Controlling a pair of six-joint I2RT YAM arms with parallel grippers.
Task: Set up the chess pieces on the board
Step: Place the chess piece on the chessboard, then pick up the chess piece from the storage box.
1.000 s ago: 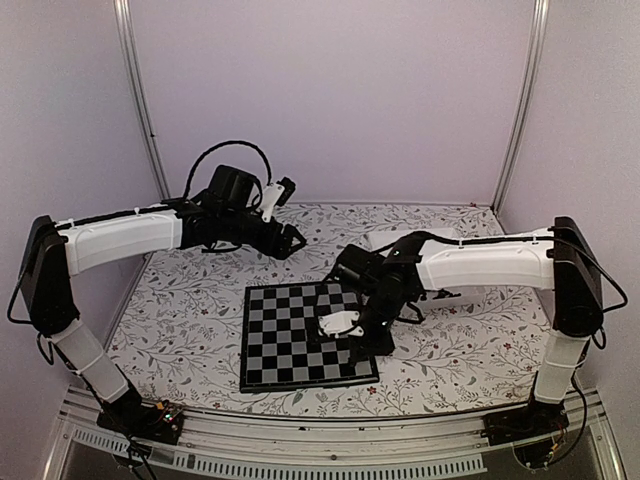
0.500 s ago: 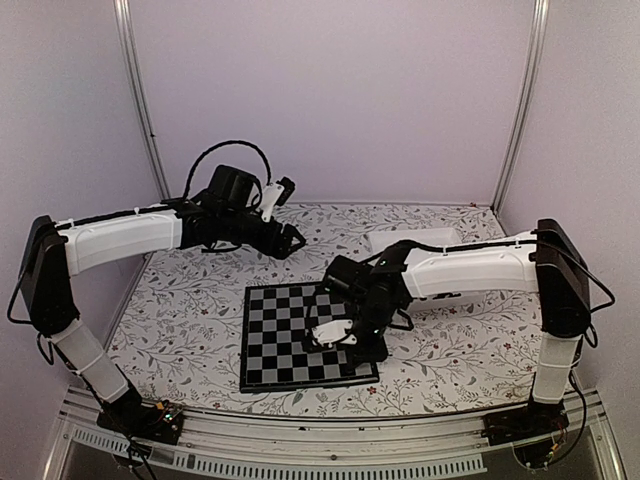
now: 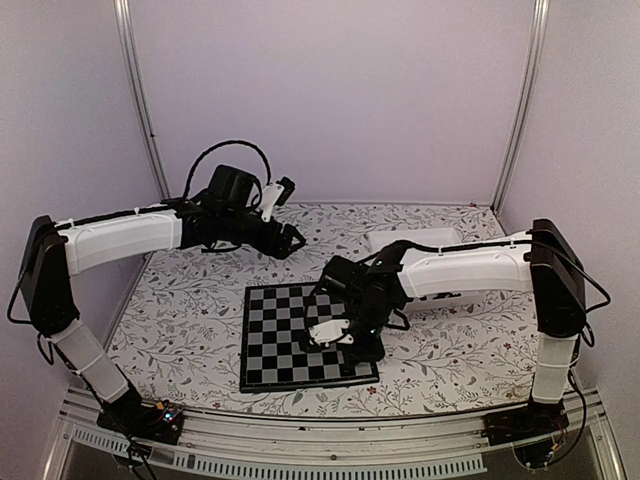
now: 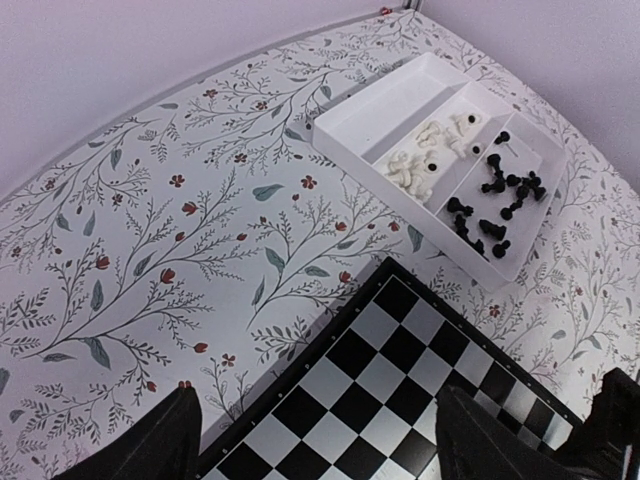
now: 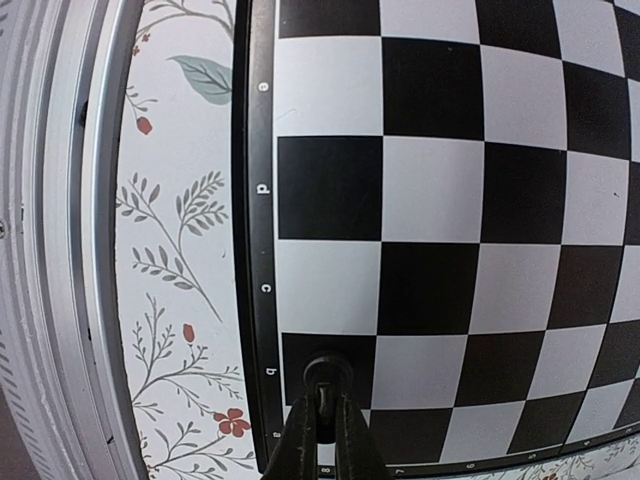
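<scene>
The board (image 3: 290, 335) lies on the flowered table in front of the arms. My right gripper (image 3: 352, 342) is low over the board's near right part. In the right wrist view it (image 5: 326, 420) is shut on a black chess piece (image 5: 327, 378), which stands on or just above a black square beside the lettered border of the board (image 5: 430, 190). My left gripper (image 3: 290, 240) hovers high behind the board. In the left wrist view it (image 4: 320, 450) is open and empty, above the board's (image 4: 400, 400) far corner. Several black pieces (image 4: 495, 195) and white pieces (image 4: 430, 155) lie in a tray.
The white compartment tray (image 4: 400, 110) sits behind the board on the right, partly hidden by my right arm in the top view (image 3: 385, 240). The metal front rail (image 5: 50, 250) runs close along the board's near edge. Part of my right arm (image 4: 615, 430) shows in the left wrist view.
My right gripper has come down a little over the board, carrying the black piece down to it. The left arm has not moved.
</scene>
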